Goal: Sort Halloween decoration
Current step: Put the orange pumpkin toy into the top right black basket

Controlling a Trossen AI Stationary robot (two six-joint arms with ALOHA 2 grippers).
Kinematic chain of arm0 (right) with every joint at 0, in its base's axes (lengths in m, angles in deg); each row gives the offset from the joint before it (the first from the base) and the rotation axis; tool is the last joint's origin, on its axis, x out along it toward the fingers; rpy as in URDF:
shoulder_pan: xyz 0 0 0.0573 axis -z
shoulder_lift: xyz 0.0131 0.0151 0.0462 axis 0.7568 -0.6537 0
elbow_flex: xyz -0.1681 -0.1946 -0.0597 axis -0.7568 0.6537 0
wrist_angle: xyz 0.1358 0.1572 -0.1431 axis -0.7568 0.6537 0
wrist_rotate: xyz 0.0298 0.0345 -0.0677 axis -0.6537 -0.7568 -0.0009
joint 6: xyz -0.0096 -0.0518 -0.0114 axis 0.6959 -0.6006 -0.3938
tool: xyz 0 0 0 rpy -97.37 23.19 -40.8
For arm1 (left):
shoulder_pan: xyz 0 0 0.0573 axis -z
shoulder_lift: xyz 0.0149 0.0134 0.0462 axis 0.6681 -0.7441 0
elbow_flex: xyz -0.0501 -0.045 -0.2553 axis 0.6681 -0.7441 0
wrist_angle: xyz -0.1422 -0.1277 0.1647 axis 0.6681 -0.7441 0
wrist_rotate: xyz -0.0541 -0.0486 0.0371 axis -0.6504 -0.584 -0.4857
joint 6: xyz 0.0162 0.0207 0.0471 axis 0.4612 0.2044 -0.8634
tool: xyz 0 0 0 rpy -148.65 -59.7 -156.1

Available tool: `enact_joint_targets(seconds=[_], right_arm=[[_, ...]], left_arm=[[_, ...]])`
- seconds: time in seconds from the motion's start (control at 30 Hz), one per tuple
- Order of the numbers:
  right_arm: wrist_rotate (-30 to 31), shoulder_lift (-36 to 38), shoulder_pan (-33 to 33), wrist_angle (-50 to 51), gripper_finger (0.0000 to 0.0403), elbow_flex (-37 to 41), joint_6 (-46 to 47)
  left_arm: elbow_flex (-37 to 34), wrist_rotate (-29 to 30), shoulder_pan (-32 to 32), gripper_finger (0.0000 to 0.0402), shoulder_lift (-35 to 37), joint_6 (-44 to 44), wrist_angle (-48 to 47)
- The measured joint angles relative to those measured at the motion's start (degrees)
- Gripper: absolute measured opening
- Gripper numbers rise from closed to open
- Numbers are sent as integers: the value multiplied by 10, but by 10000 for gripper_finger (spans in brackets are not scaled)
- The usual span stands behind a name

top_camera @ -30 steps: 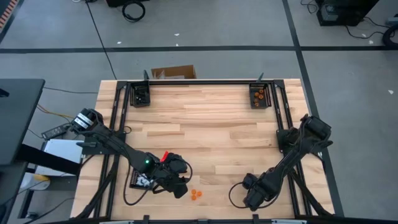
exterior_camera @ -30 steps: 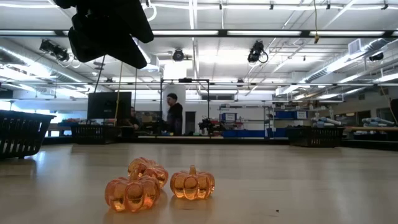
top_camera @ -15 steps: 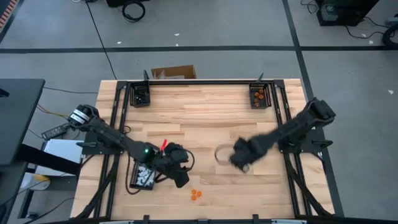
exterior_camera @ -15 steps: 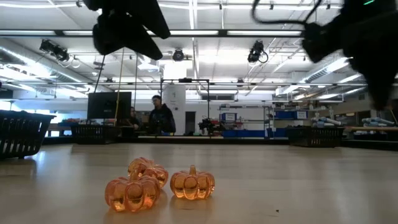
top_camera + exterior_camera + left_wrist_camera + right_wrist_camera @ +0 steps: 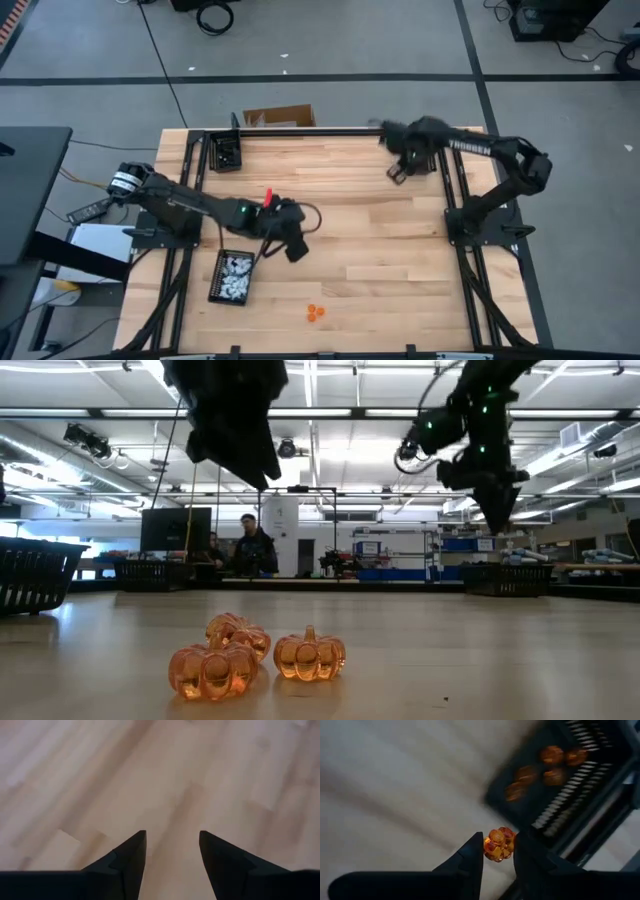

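My right gripper (image 5: 498,843) is shut on one orange pumpkin trinket (image 5: 499,844) at the table's far right. It is just beside the black tray (image 5: 580,795), which holds several more orange pumpkins (image 5: 552,757); this tray also shows in the high view (image 5: 416,153). Three orange pumpkins (image 5: 315,313) rest on the wood near the front edge and stand close in the low view (image 5: 310,655). My left gripper (image 5: 172,837) is open and empty above bare wood at mid left (image 5: 291,243). A black tray of white trinkets (image 5: 232,277) lies near it. My right gripper pinches the orange pumpkin by its two opposite sides (image 5: 490,845) between its two fingers, at their free ends. The fingers slant down from above. The pumpkin is lifted clear of the table, over the wood just beside the tray of orange pumpkins.
A third black tray (image 5: 228,152) sits at the far left corner. A dark frame rail (image 5: 320,131) runs along the table's far edge and down both sides. Bare wood lies across the table's middle. A person stands in the room beyond the table (image 5: 255,550).
My right gripper has swung from the table's near right edge across to the far right, up to the tray of orange pumpkins. My left gripper has moved off the tray of white trinkets toward the far edge. The three pumpkins near the front have stayed put.
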Motion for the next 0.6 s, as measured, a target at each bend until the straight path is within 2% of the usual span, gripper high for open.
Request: enact_joint_targets(seconds=[0.17,0.3,0.43,0.6], right_arm=[[-11,-22,147,-67,99,0,-108],[-39,-55,202,-119,113,0,-174],[-40,-83,234,-137,162,0,-196],[-26,-93,252,-150,232,0,-198]], left_arm=[[0,0,-62,194,0,-48,4],[0,-15,-112,194,0,-75,11],[0,-62,-155,194,0,-64,10],[0,-76,-166,194,2,-49,-4]])
